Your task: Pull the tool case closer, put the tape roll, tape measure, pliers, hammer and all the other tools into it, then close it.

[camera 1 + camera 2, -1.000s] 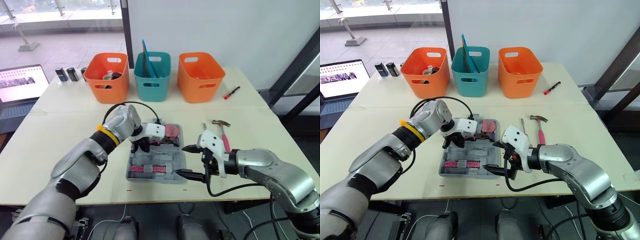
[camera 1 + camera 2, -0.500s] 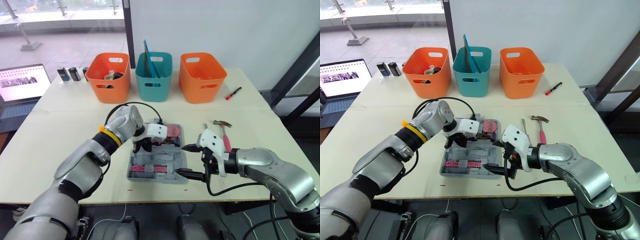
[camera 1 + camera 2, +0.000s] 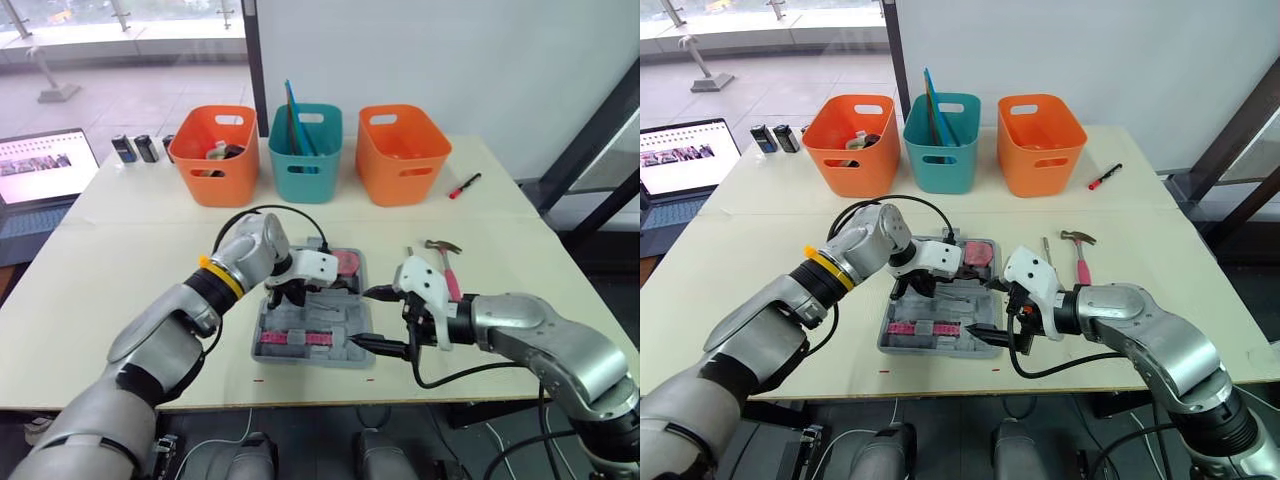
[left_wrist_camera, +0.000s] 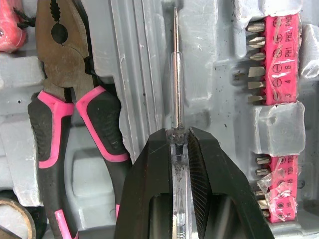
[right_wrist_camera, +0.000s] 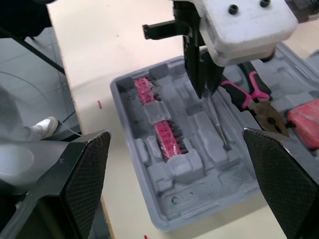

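Note:
The grey tool case (image 3: 338, 352) lies open at the table's middle front. In it are pink-handled pliers (image 4: 65, 99), a pink bit strip (image 4: 279, 59), a pink tape measure (image 3: 345, 262) and the edge of a tape roll (image 4: 10, 219). My left gripper (image 3: 290, 296) is over the case, shut on a thin clear-handled screwdriver (image 4: 175, 94) whose shaft lies along a groove. My right gripper (image 3: 360, 317) stands wide open at the case's right edge, holding nothing. To the right of the case, a pink-handled hammer (image 3: 447, 268) rests on the table.
A slim metal tool (image 3: 408, 255) lies beside the hammer. Two orange bins (image 3: 213, 155) (image 3: 402, 152) and a teal bin (image 3: 304, 150) line the back. A red marker (image 3: 463, 186) is at the back right, a laptop (image 3: 40, 170) at the far left.
My left gripper has shifted slightly over the case with the screwdriver still in it. The right gripper has stayed by the case's right edge.

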You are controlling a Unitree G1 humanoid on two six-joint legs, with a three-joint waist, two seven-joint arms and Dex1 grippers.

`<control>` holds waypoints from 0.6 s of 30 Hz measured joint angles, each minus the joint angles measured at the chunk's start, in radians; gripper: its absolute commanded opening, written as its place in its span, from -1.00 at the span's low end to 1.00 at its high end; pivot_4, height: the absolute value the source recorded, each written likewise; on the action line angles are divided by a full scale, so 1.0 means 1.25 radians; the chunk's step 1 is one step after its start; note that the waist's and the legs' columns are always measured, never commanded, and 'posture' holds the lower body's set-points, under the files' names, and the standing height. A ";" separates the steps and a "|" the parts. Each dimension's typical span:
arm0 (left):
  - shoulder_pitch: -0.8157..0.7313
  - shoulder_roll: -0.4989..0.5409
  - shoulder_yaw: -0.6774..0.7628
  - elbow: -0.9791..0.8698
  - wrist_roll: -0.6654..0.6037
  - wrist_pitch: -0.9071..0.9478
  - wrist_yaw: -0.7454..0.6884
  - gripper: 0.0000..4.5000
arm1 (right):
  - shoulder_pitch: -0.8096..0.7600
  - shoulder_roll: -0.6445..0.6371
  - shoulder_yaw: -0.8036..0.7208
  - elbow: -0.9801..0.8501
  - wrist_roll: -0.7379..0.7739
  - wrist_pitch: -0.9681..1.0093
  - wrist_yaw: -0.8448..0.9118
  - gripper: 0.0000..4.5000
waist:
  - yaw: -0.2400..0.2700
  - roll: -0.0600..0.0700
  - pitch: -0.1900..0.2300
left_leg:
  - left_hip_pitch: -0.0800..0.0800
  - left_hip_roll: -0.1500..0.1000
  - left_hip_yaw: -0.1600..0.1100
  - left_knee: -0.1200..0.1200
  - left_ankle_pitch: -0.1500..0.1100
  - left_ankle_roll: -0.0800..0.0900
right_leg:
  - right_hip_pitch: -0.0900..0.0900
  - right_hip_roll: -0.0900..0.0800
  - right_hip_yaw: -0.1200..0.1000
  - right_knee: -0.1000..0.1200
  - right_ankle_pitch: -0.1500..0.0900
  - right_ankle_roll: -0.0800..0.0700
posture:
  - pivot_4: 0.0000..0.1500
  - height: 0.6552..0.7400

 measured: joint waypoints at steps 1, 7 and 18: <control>0.000 0.000 0.000 0.000 0.002 0.000 0.000 -0.97 | 0.000 0.000 0.001 0.000 -0.003 0.000 0.000 1.00 | 0.000 0.000 0.000 | 0.000 0.000 0.000 0.000 0.000 0.000 | 0.000 0.000 0.000 0.000 0.000 0.000 | 1.00 0.87; 0.005 0.000 0.002 -0.006 0.007 0.013 0.001 -0.77 | -0.005 0.002 0.003 0.007 -0.007 -0.002 0.007 1.00 | -0.001 0.000 0.000 | 0.000 0.000 0.000 0.000 0.000 0.000 | 0.000 0.000 0.000 0.000 0.000 0.000 | 1.00 0.87; 0.004 0.033 0.021 -0.119 0.013 0.067 -0.022 0.46 | -0.011 0.004 0.020 0.014 -0.013 -0.018 0.024 1.00 | -0.002 0.000 0.000 | 0.000 0.000 0.000 0.000 0.000 0.000 | 0.000 0.000 0.000 0.001 0.000 0.001 | 1.00 0.87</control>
